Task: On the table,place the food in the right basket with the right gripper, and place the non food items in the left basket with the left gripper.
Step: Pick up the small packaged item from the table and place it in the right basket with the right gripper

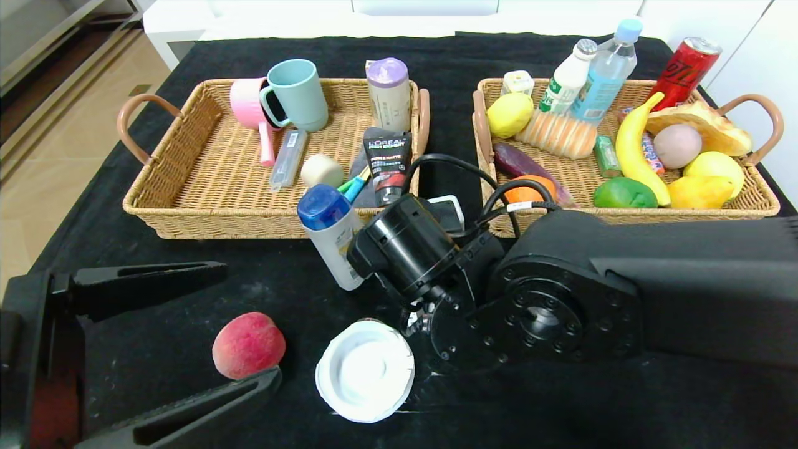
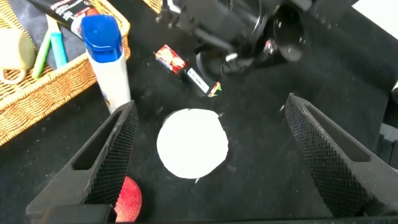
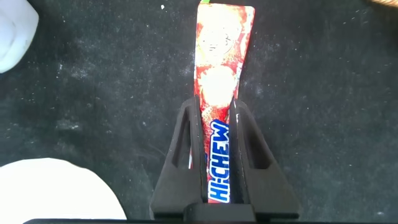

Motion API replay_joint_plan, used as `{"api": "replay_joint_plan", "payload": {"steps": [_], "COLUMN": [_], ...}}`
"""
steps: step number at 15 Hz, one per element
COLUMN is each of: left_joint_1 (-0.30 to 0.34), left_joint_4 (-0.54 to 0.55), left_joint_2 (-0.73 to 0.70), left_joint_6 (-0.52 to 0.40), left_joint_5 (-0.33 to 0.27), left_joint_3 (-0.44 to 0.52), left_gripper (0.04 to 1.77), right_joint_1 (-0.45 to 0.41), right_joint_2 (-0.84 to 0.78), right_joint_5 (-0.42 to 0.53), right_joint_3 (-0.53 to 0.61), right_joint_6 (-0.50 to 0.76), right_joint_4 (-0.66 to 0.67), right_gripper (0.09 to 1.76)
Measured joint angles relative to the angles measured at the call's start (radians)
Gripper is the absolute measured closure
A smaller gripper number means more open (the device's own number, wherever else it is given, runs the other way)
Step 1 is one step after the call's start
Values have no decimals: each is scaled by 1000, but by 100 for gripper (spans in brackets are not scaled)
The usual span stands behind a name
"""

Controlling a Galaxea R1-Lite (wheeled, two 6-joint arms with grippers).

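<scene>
Right claw (image 3: pixel 214 186) clamps the Hi-Chew stick (image 3: pixel 221 81) lengthwise; right basket (image 1: pixel 623 212) lies ahead; left claw (image 2: pixel 211 155) gapes left of dish (image 2: pixel 191 143).

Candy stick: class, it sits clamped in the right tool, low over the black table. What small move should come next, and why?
Probably a short lift straight up. The right tool is shut on the candy stick, which is still down near the table. Raising it first should clear the white dish before carrying it toward the right basket, where the food goes.

Peach (image 1: pixel 248 345) left of dish (image 1: pixel 365 369)
</scene>
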Motion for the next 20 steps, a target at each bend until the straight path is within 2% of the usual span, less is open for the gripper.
{"api": "replay_joint_plan", "payload": {"steps": [12,16,20], "left_joint_1": [0,0,0], "left_joint_4": [-8,-7,0], "left_joint_2": [-17,-18,-12], "left_joint_6": [3,8,8], "left_joint_5": [0,1,1], "left_joint_3": [-8,-7,-1], "left_gripper": [9,9,9], "right_joint_1": [-20,-56,-127], "right_joint_2": [-118,-198,-271], "right_joint_5": [-50,-50,-50], "right_joint_3": [23,35,42], "right_joint_6": [-18,-49,-116], "right_joint_4": [54,54,48], "right_gripper": [154,154,154]}}
